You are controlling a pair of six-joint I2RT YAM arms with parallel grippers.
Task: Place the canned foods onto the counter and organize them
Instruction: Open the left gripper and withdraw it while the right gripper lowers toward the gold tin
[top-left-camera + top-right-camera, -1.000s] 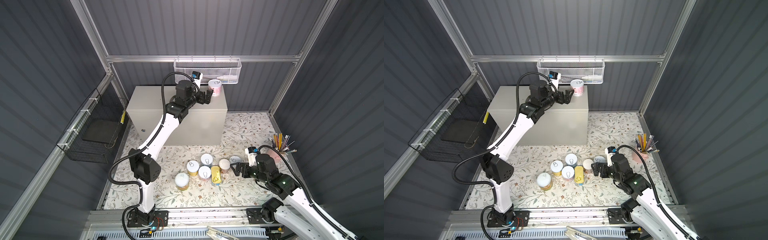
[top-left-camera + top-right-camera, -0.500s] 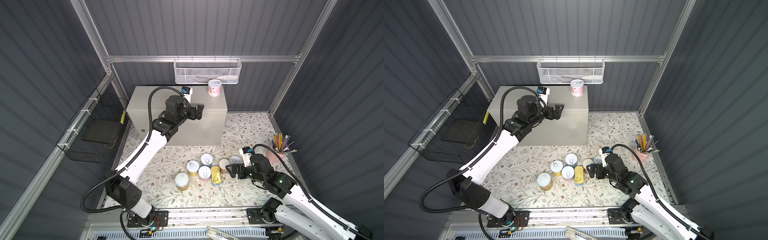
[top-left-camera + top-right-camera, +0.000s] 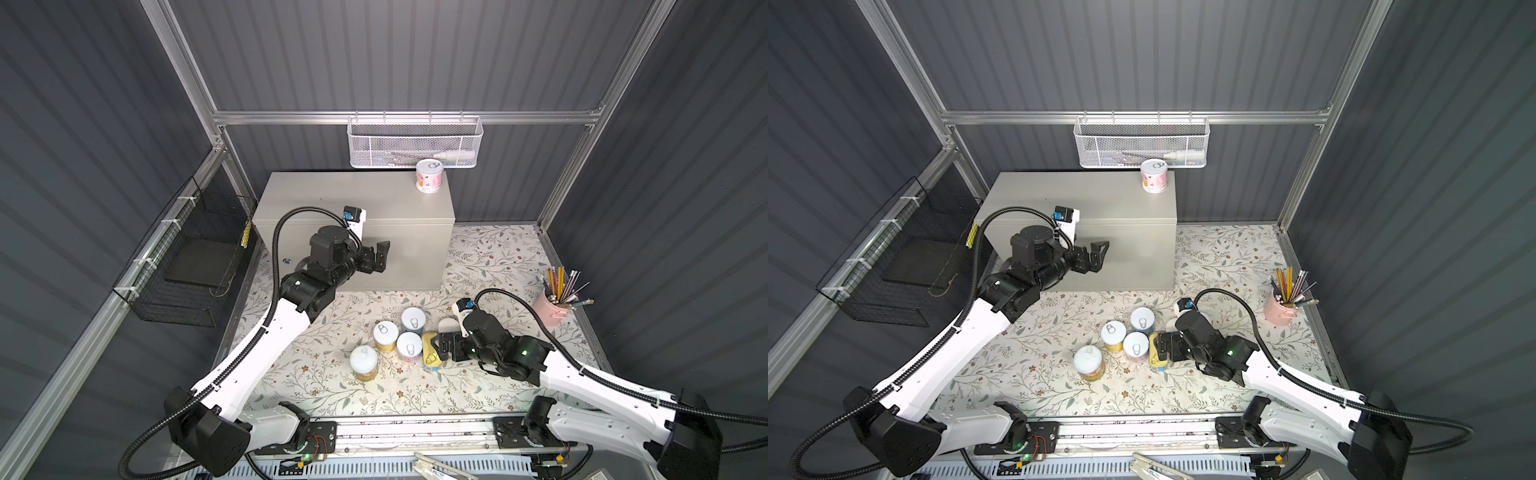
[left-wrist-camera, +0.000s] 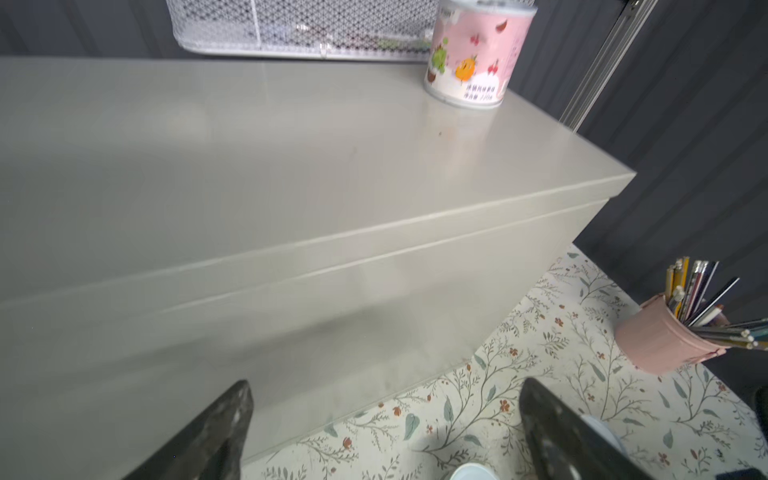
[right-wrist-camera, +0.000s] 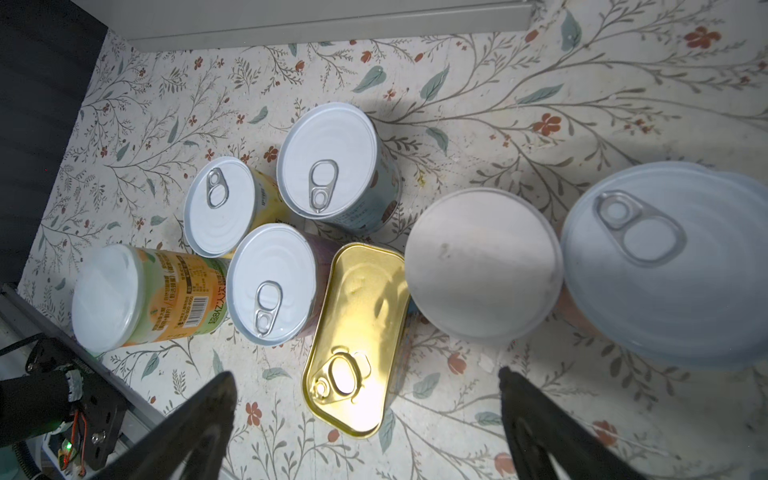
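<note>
A pink-labelled can (image 3: 429,176) (image 3: 1154,176) (image 4: 478,54) stands upright alone at the back right corner of the beige-grey counter (image 3: 353,199) (image 3: 1084,199) (image 4: 249,145). My left gripper (image 3: 382,257) (image 3: 1100,255) (image 4: 385,382) hangs open and empty before the counter's front face. Several more cans cluster on the floral mat, among them an orange can (image 3: 364,363) (image 5: 137,295) and a white-lidded can (image 5: 484,262). A gold-topped tin (image 3: 432,355) (image 3: 1156,357) (image 5: 357,332) lies beside them. My right gripper (image 3: 436,349) (image 3: 1158,345) (image 5: 365,374) stands open over that tin's pull-tab end.
A pink pencil cup (image 3: 550,309) (image 4: 665,336) stands at the mat's right edge. A white mesh basket (image 3: 415,143) hangs on the back rail just above the counter. A black wire basket (image 3: 187,266) is fixed to the left wall.
My left gripper has pulled back from the pink can on the counter and dropped down in front of the counter. My right gripper has slid left until it is over the gold-topped tin.
</note>
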